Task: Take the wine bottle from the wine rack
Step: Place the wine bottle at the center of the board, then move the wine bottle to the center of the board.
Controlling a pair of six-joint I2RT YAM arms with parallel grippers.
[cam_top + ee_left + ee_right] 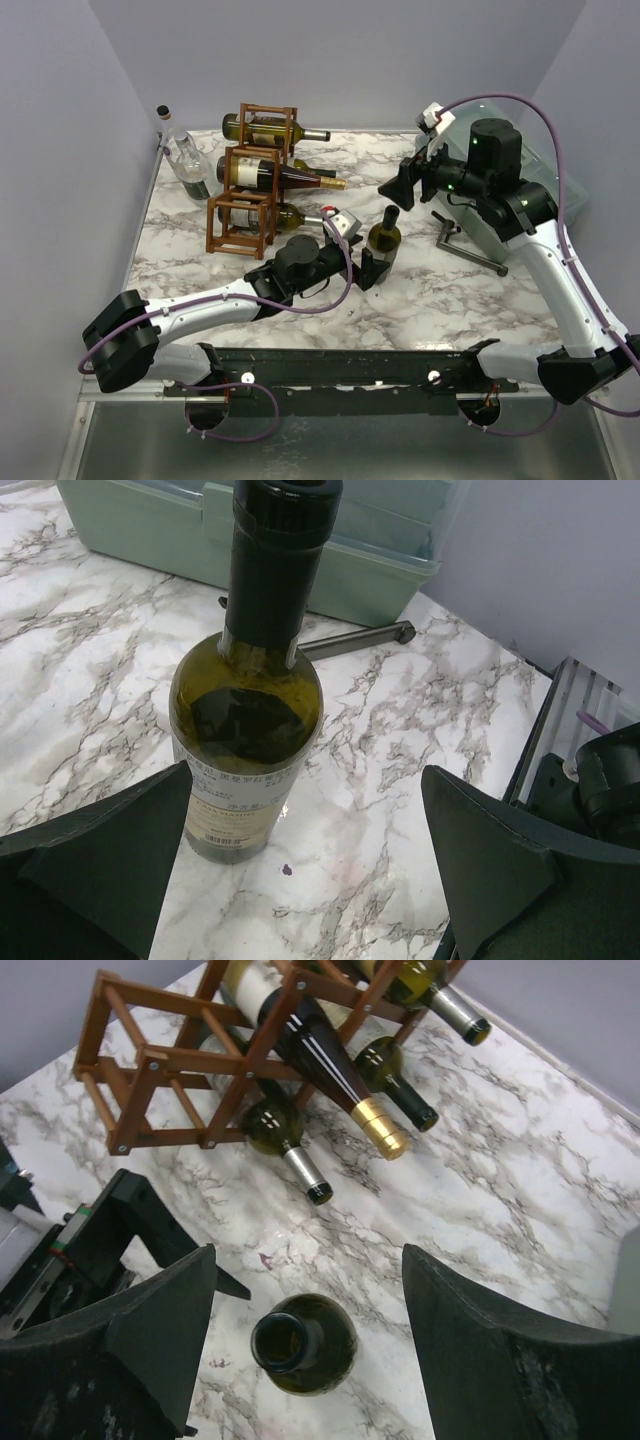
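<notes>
**Bottle upright on the table, both grippers empty**

My right gripper [308, 1255] hangs spread wide, gripping nothing, with the upright wine bottle [303, 1345] just below it. My left gripper [305, 775] gapes fully, the bottle just ahead. The wine rack [150, 1061] sits beyond, apart.

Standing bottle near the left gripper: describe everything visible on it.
The bottle is olive-green glass, with a dark capsule on the neck, an open mouth and a pale label low on the body. It stands upright on the marble table, clear of the rack, just ahead of the open left gripper; contact is unclear. The open right gripper hangs above, apart.
</notes>
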